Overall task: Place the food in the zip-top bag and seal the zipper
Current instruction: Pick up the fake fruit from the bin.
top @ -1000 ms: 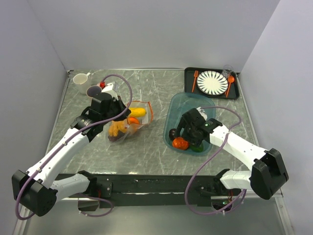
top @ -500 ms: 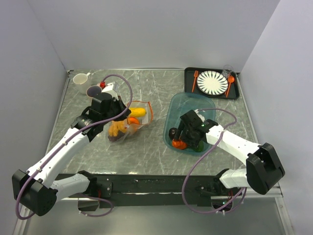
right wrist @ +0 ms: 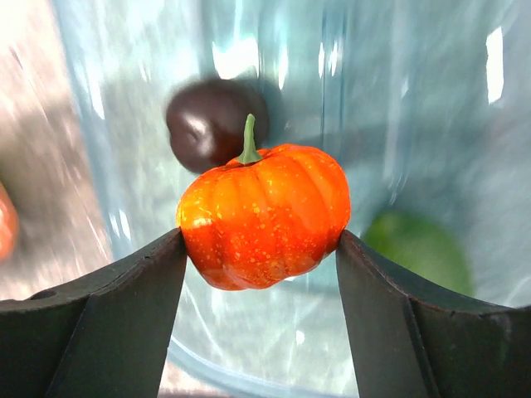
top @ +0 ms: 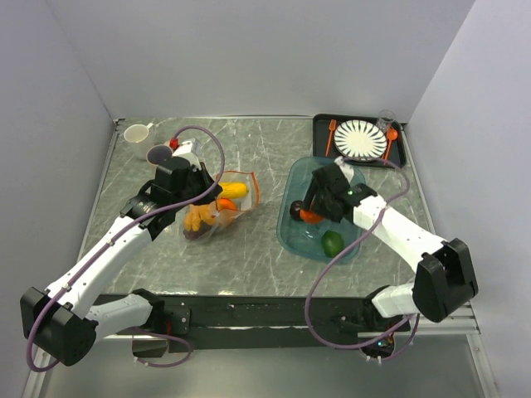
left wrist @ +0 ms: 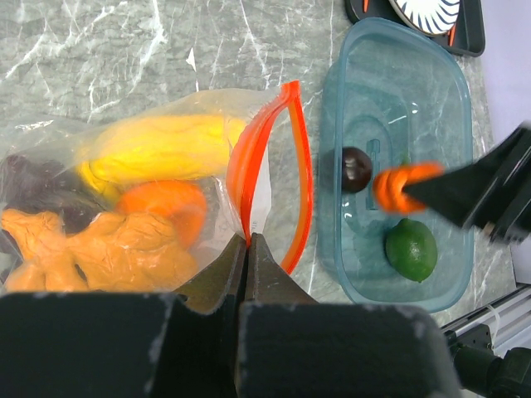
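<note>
1. We see the left gripper closed tight. Its two fingers are pinched together on the upper lip of the zip-top bag's mouth, near the middle of the zipper.
2. The bag lies on its side on the table, left of centre. Its long axis runs from its closed end at the near left to its mouth at the right, and the mouth faces the teal tray.
3. The zipper is parted. Its two orange-red strips bow apart into a narrow loop that runs far to near across the bag's long axis.
4. Inside the bag, the yellow piece lies lengthwise along the bag with one end toward the mouth. The orange round piece sits just beside it on the near side. The knobbly orange-tan piece and the dark purple grapes are toward the closed end.
5. The right gripper stands partly open, with one finger pressed on each side of the pumpkin. It is a squat pumpkin, and in the wrist view its green stem points straight up toward the dark round fruit.
6. From above, we find the pumpkin over the left part of the teal tray, just beside the dark round fruit. We cannot tell whether the two touch.
7. The lime lies in the near part of the same tray, apart from the gripper.
8. At the far right, a black tray carries a striped plate, with an orange fork on one side of it and a spoon on the other.
</note>
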### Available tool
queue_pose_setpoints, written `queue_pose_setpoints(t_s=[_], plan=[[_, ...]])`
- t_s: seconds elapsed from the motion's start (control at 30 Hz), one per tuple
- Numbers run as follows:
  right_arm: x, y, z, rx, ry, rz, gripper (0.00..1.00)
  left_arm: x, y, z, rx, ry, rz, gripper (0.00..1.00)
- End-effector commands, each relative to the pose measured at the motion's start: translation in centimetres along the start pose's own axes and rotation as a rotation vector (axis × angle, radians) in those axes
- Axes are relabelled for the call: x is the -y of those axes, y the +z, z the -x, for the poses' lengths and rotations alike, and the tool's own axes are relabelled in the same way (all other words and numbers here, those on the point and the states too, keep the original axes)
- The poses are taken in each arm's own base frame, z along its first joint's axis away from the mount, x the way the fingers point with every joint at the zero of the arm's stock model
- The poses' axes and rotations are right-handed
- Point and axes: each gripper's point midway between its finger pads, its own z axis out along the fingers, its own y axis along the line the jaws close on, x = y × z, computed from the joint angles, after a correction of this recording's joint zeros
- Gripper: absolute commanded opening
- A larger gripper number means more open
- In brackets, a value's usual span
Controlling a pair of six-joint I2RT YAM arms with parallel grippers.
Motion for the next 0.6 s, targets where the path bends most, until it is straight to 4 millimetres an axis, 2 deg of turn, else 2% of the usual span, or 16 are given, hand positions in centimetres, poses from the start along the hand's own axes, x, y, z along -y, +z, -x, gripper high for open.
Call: queue_pose_setpoints(t_s=[0.0,0.07,0.1,0.13,0.17,0.23,0.27,0.3,0.33,0.4,0.5,0.57], plan=[[0.6,-0.1,5.2,0.135,-0.079,-0.096,0.41,1.0,-0.2,1.1,0.037,0.004,-0.035,0.01],[0.7,1.2,5.5,0.115,-0.135,-0.119,0.44,0.9,-0.2,1.0,0.037,0.006,-0.031,0.01],[0.3,1.2,6.1,0.108,-0.149,-0.123,0.44,0.9,-0.2,1.0,0.035,0.006,-0.030,0.01],[0.9,2.4,6.2,0.095,-0.161,-0.180,0.45,0.9,-0.3,1.2,0.039,0.007,-0.030,0.01],[0.5,2.6,6.8,0.098,-0.188,-0.183,0.45,0.9,-0.4,1.3,0.042,0.007,-0.031,0.01],[1.3,4.0,7.0,0.086,-0.220,-0.252,0.47,0.9,-0.5,1.2,0.040,0.010,-0.029,0.01],[1.1,4.3,7.8,0.089,-0.219,-0.252,0.48,0.8,-0.5,1.2,0.040,0.010,-0.028,0.01],[1.3,5.1,7.6,0.061,-0.230,-0.268,0.50,0.8,-0.5,1.1,0.038,0.010,-0.026,0.01],[1.3,5.3,7.7,0.054,-0.245,-0.269,0.55,0.8,-0.6,1.1,0.037,0.010,-0.028,0.01],[0.5,5.9,7.9,0.036,-0.254,-0.239,0.58,0.8,-0.6,1.1,0.036,0.010,-0.026,0.01],[0.0,6.0,8.6,0.042,-0.242,-0.229,0.78,0.3,-0.5,1.2,0.047,0.011,0.000,0.01],[-0.4,5.8,8.9,0.052,-0.232,-0.209,0.82,0.3,-0.5,1.2,0.046,0.009,0.001,0.01]])
